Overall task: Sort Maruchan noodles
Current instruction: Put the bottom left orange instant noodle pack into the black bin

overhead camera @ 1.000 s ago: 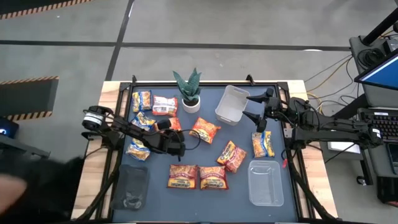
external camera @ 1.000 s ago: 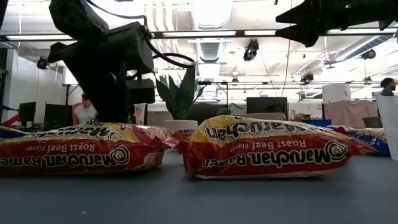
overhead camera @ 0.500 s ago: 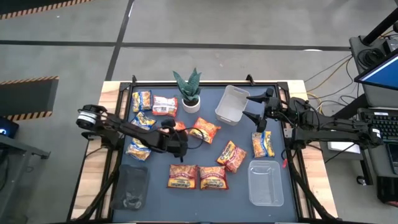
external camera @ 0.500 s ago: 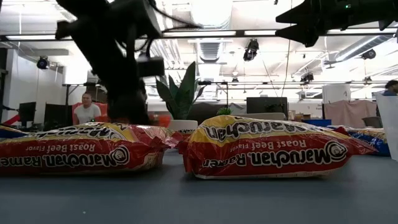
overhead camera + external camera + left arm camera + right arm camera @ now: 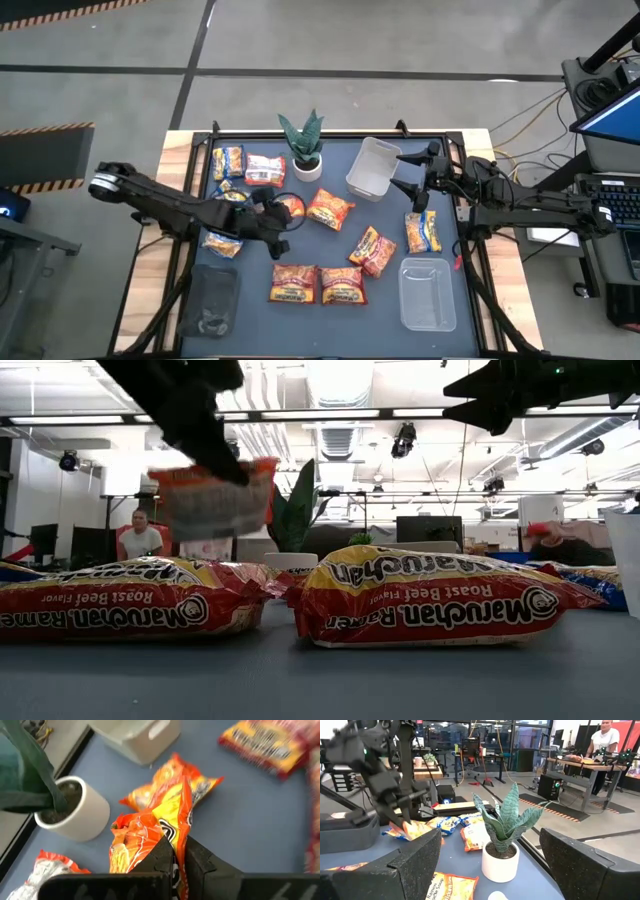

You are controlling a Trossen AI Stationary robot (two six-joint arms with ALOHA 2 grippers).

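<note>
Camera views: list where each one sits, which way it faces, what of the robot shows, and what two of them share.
High view: above the table, looking straight down; both arms show.
Low view: at table-top height, looking level across two roast beef packets; arms overhead.
Left wrist view: on the left arm, looking past the left gripper, shut on an orange packet.
Right wrist view: on the right arm, between the open right gripper's fingers, facing the potted plant.
Shared: both wrist views show that plant.
</note>
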